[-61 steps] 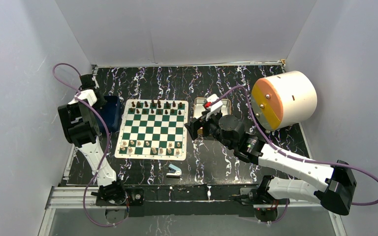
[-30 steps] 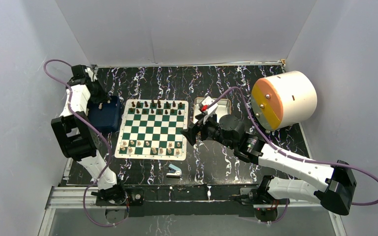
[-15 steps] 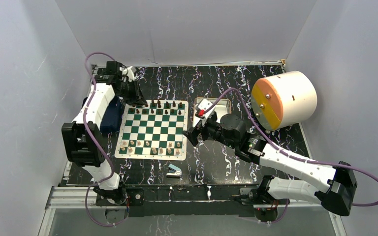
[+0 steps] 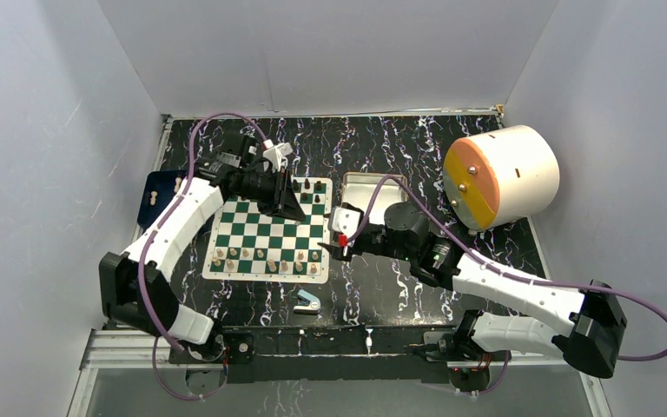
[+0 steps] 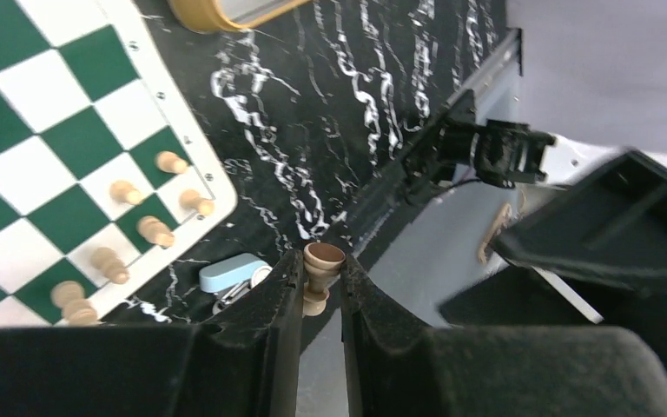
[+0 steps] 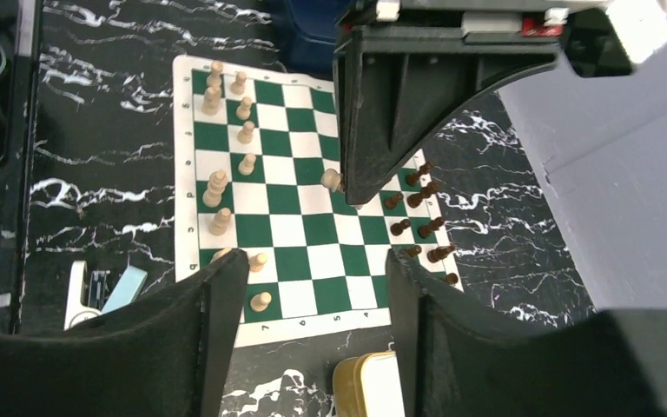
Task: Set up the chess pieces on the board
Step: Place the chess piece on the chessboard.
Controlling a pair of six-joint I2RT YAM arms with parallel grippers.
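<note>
Grey walls [image 4: 313,52] hem the table [image 4: 399,148], board [image 4: 260,239] lying near its middle.

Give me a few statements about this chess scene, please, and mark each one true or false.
1. The left gripper holds a pale chess piece. True.
2. The right gripper is shut on a dark piece. False: its jaws stand apart with nothing between them.
3. The stapler lies on the board. False: it lies on the black table, off the board's near edge.
4. Dark pieces stand along the board's far edge. True.
</note>
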